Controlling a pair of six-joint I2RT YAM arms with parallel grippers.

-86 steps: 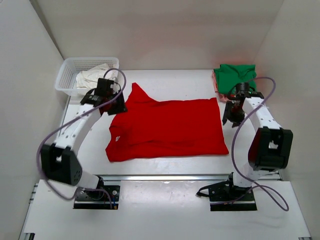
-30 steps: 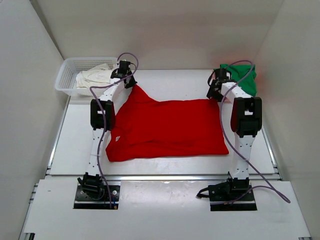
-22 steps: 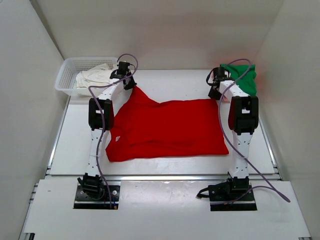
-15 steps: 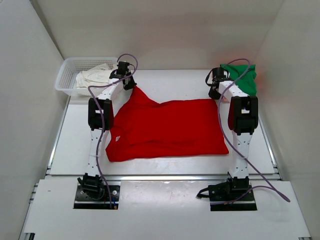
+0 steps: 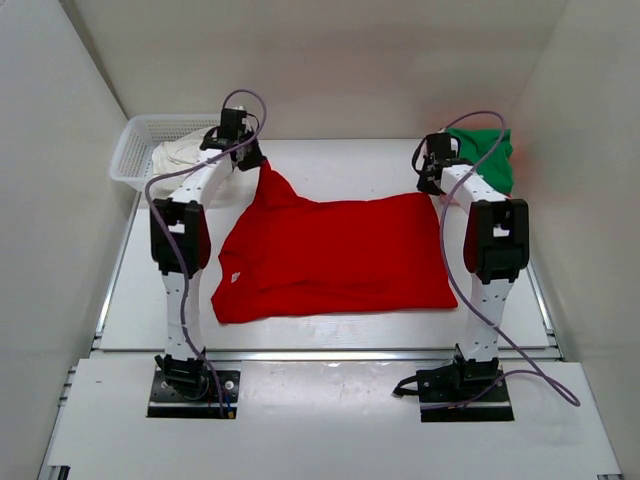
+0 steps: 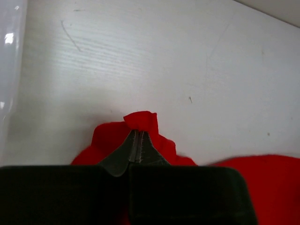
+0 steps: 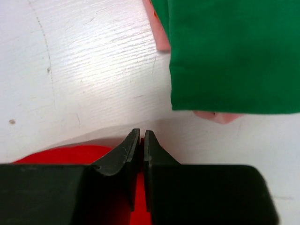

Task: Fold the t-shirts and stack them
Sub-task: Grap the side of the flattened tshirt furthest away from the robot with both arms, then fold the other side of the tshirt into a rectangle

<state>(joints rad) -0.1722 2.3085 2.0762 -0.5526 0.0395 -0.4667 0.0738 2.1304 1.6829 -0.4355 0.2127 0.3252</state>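
At the far left corner of the table [image 5: 350,165], the basket [image 5: 124,158] holds a crumpled white shirt [image 5: 185,152]. Just beside it, our left gripper [image 5: 247,160] is clenched on the far left corner of the red shirt [image 5: 340,250]. The wrist view shows a small tuft of cloth poking out past the fingertips.

The red shirt lies spread across the middle of the table. We judge it soft, light and floppy, so it will sag from any pinch. The corners are the places to hold, both at once, with the far hem kept taut between them.

Our right gripper [image 5: 431,186] is clamped at the far right corner. Red cloth shows in the slit between its fingers, so we take it as gripping the shirt.

For room, bare table runs along the far edge between the grippers, with a strip at the near edge too. At the far right corner, the green shirt [image 5: 485,155] sits folded on a pink shirt [image 7: 215,115], just beside the right gripper. A wide swing there could drag that stack.
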